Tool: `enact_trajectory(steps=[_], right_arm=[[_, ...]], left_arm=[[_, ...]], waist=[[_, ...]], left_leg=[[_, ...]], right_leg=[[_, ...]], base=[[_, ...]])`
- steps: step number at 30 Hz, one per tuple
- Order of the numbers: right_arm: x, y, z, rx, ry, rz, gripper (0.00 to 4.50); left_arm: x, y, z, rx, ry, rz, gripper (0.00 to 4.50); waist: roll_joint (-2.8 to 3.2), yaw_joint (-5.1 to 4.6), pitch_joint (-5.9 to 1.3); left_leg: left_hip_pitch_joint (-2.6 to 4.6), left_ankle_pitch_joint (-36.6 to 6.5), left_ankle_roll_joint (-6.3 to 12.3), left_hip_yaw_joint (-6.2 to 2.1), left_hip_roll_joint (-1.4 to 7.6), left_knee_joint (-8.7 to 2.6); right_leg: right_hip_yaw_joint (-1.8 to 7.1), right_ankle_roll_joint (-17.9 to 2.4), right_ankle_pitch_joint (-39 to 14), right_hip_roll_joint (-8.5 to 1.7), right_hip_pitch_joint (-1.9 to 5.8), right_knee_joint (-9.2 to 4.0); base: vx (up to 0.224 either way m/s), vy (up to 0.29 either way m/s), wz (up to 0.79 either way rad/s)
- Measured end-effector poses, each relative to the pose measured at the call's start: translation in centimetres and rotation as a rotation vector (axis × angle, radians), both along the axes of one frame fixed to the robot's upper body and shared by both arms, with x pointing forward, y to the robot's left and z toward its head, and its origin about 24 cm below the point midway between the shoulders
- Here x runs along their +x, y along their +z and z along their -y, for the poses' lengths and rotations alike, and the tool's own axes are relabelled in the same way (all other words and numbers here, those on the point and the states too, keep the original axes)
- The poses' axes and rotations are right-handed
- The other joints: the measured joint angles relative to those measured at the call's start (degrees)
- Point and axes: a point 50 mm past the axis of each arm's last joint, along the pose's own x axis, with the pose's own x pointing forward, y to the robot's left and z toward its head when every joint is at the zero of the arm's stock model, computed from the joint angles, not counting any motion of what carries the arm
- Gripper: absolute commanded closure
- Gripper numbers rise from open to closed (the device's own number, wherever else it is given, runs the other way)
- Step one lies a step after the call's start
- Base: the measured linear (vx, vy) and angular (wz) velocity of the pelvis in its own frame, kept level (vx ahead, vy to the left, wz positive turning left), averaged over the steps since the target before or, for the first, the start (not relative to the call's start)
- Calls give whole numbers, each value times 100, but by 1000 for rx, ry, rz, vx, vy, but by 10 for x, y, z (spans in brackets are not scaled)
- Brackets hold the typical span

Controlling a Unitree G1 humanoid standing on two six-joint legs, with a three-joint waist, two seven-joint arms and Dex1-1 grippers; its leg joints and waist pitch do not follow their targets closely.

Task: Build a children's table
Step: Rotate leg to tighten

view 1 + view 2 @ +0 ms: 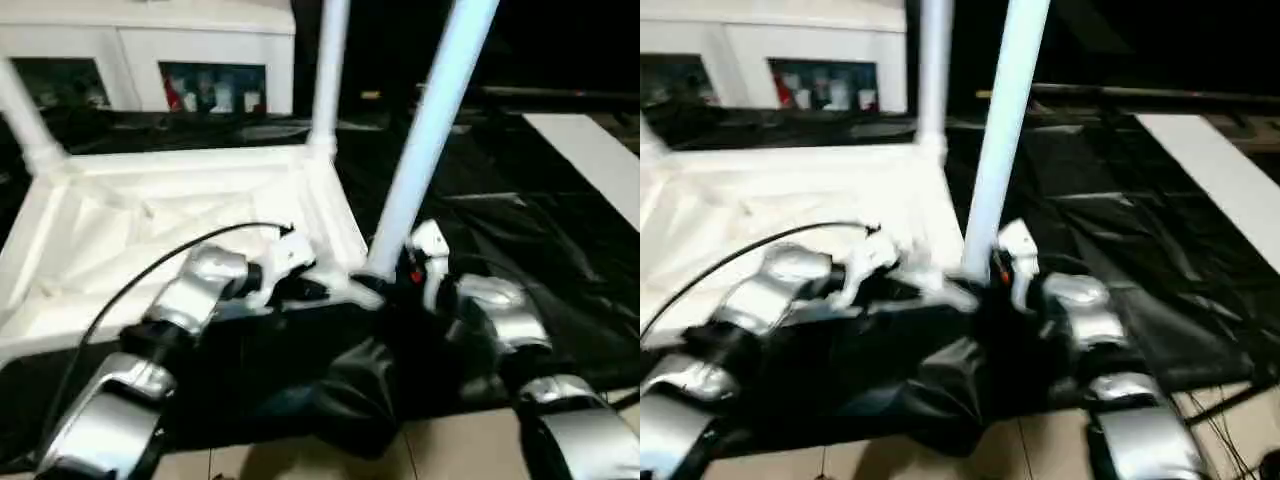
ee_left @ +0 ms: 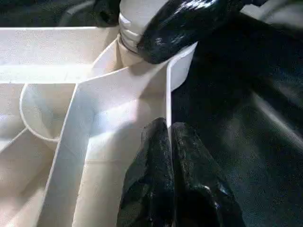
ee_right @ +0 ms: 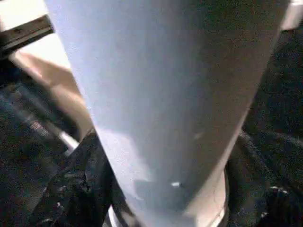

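The left gripper (image 2: 168, 142), fingers pressed together, pinches the thin side wall of the upside-down table top (image 1: 150, 220), at nine o'clock from the near corner socket. The right gripper (image 1: 405, 270) is clamped around the tilted leg (image 1: 430, 130) in that socket. At twelve o'clock, another leg (image 1: 330, 70) stands in the far corner.

Dim, blurred, glare on white plastic

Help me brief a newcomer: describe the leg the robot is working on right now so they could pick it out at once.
Find the upturned white table top on the black sheeting. At its near right corner stands a long white leg, its base between the fingers of the right hand. Unlike the upright leg behind it, this one leans right.
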Motion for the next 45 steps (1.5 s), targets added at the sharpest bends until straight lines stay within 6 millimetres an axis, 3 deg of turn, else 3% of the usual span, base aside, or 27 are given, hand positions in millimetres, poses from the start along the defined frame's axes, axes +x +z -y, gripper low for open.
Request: enact_trajectory(steps=[4, 7, 14, 15, 25, 34, 43, 45], right_arm=[[15, -1, -8, 16, -367, -11, 185], [20, 1, -12, 7, -508, -16, 185], [22, 1, -18, 10, -583, 4, 185], [22, 1, -18, 18, -576, 5, 129], [13, 4, -6, 36, -300, 78, 54], [-5, 11, 15, -61, 128, 116, 54], [-15, 7, 7, -34, 333, 30, 54], [-16, 7, 9, -33, 343, 18, 87]], left_arm=[[13, -2, 26, -11, 171, 23, 450], [15, -2, 39, -11, 217, 34, 450], [17, -3, 46, -5, 232, 44, 450], [17, -3, 46, -4, 232, 45, 450], [18, -1, 26, 7, 228, 66, 450], [3, 0, -2, -2, 38, 34, 450], [-13, 1, -13, -18, -126, -29, 450], [-13, 1, -13, -19, -128, -30, 450]], waist=[[5, -7, -2], [8, -1, -4], [10, 12, -5], [10, 15, -5], [-2, -62, 3], [1, -16, 1], [24, 58, 12], [24, 60, 12]], left_leg=[[0, -2, 0, 1, -10, -1], [-3, -4, 3, 3, -10, -16], [-12, -4, 4, 6, -10, -19], [-12, -4, 5, 5, -10, -19], [-26, -4, 8, 1, 3, -20], [-23, 12, 36, 1, 13, -24], [-14, -5, 8, 4, 10, -16], [-14, -5, 8, 6, 11, -16]], right_leg=[[12, 2, 3, -2, 0, -5], [9, 7, -1, -2, -1, -15], [0, 9, -2, -4, -2, -21], [0, 9, -2, -4, -2, -21], [-8, 9, -1, 2, -8, -7], [-16, 11, -4, 7, -5, -13], [-14, 8, -3, 1, -5, -14], [-14, 9, -4, 1, -6, -13]], base=[[0, 0, 0], [0, 0, 0], [0, 0, 0], [0, 0, 0], [0, 0, 0], [0, 0, 0], [0, 0, 0], [0, 0, 0]])
